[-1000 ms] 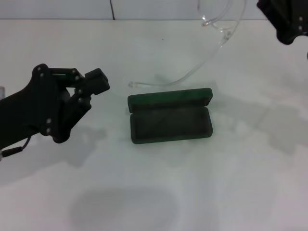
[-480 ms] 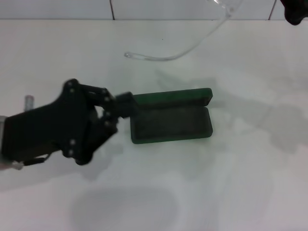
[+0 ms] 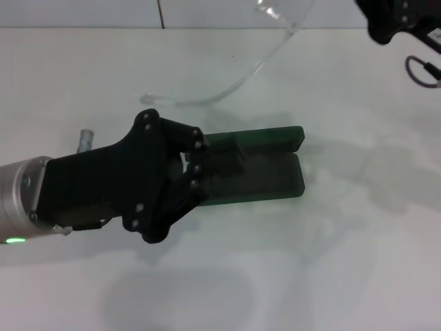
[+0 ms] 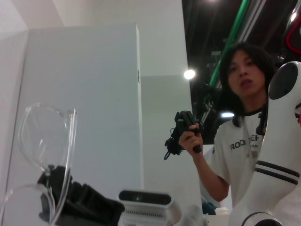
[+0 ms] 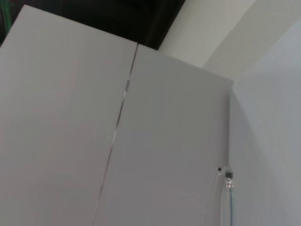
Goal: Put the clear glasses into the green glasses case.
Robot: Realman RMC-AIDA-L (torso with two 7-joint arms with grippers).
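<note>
Two grippers in play, one item airborne. Found the green glasses case [image 3: 272, 169] lying open on the white table [image 3: 331, 262], lid tipped back on the far side, dark lining facing up. Saw nothing in the part of the tray that showed.

Spotted the left gripper [image 3: 227, 157] over the case's left end, black linkage covering that end in the head view. It was closed, but could not tell whether touching the case or above it. Noted a green light [image 3: 14, 241] lit on the silver forearm section behind it.

Located the clear glasses [image 3: 231, 83] up in the air beyond the case, well apart from it and not in it. Lens cut off by the top edge of the head view, with one long thin temple arm curving down and toward the robot's left, tip hanging above the table behind the left gripper.

Placed the right gripper [image 3: 389, 21] at the far right, raised, mostly out of frame, a cable loop [image 3: 422, 69] beside it. In the left wrist view, saw the same black gripper [image 4: 70, 200] clamped at the bottom of the lens, clear glasses [image 4: 44, 136] standing upright from it against a white wall panel.

Caught only a temple-arm tip [image 5: 227, 181] and wall panels in the right wrist view.

Also logged, off the table in the left wrist view, a person [image 4: 235, 141] holding a black handheld controller [image 4: 183, 134].
</note>
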